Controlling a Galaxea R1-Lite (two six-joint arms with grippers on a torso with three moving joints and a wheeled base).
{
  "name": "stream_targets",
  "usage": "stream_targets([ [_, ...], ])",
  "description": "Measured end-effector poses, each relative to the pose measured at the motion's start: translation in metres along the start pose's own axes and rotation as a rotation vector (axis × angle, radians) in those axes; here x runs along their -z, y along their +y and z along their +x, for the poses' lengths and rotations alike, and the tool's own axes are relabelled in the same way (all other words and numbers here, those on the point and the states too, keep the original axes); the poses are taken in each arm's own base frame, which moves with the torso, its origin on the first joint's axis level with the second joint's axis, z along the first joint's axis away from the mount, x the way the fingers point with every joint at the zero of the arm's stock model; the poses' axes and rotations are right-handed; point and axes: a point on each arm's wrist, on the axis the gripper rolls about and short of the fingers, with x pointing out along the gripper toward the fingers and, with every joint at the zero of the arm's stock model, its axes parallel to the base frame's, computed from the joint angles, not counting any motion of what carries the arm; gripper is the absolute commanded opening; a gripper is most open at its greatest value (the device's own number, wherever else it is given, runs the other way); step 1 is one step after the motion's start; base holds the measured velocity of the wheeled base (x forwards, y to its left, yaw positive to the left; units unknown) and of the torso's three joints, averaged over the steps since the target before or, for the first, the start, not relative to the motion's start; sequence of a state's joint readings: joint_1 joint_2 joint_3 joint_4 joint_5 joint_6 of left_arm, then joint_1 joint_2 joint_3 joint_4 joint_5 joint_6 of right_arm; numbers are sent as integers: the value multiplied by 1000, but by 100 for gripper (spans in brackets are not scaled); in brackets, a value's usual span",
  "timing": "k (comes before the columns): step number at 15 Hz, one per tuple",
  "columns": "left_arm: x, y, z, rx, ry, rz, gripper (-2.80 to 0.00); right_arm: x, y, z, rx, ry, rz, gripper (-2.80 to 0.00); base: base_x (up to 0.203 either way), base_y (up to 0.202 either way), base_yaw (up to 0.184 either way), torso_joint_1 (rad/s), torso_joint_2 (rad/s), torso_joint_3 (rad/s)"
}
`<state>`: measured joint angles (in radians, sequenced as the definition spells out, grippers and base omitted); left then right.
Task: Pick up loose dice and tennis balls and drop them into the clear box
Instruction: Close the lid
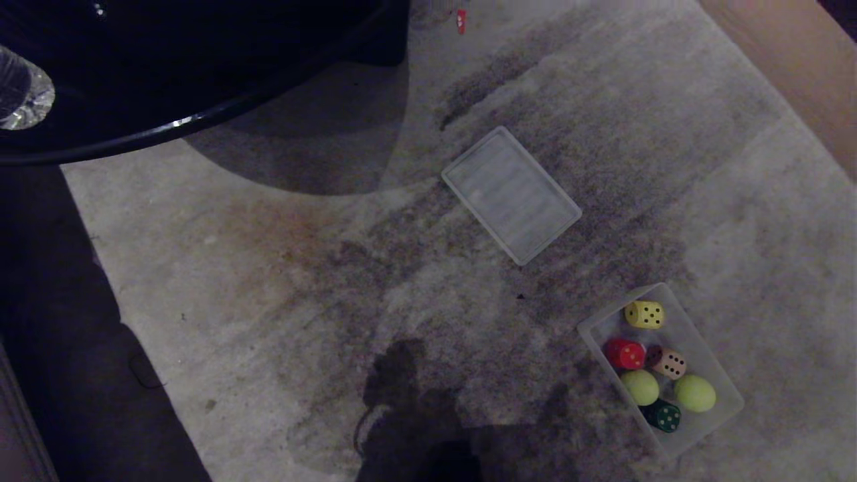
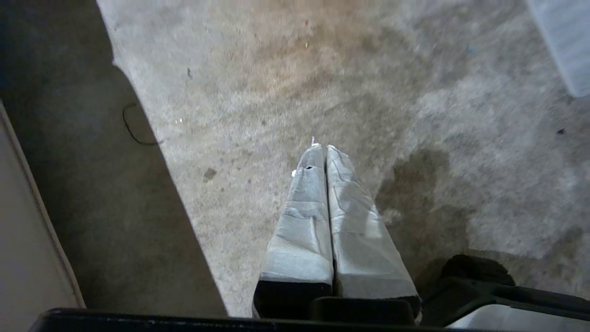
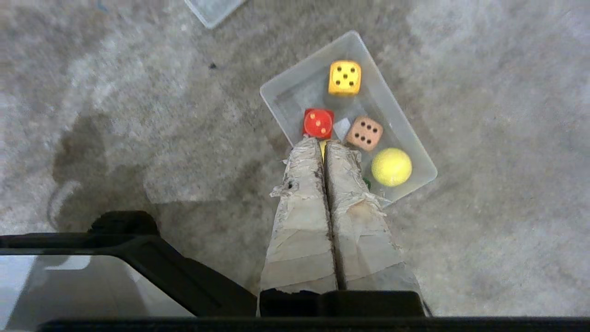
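Judging by the box (image 1: 726, 402), your dice (image 3: 344, 78) and balls (image 3: 391, 166) seem all in. Both grippers, left (image 2: 325, 147) and right (image 3: 325, 142), hang pressed together, empty. Check the carpet (image 1: 335, 281) for strays.

A flat ribbed clear lid (image 1: 512, 194) lies on the stained grey carpet (image 1: 281, 268), well ahead of the grippers. A dark green die (image 1: 663, 416) sits nearer them. Farthest off, a small red scrap and a plastic bottle (image 1: 23, 94).
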<state>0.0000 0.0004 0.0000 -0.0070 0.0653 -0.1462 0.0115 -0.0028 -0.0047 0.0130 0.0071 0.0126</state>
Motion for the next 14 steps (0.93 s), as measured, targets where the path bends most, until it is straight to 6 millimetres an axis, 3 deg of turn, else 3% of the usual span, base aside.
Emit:
stream_targets([
  [14,0,0,0,0,0,0,-280,0,0,0,0,1,-1,-280,0,0,0,3,1,203],
])
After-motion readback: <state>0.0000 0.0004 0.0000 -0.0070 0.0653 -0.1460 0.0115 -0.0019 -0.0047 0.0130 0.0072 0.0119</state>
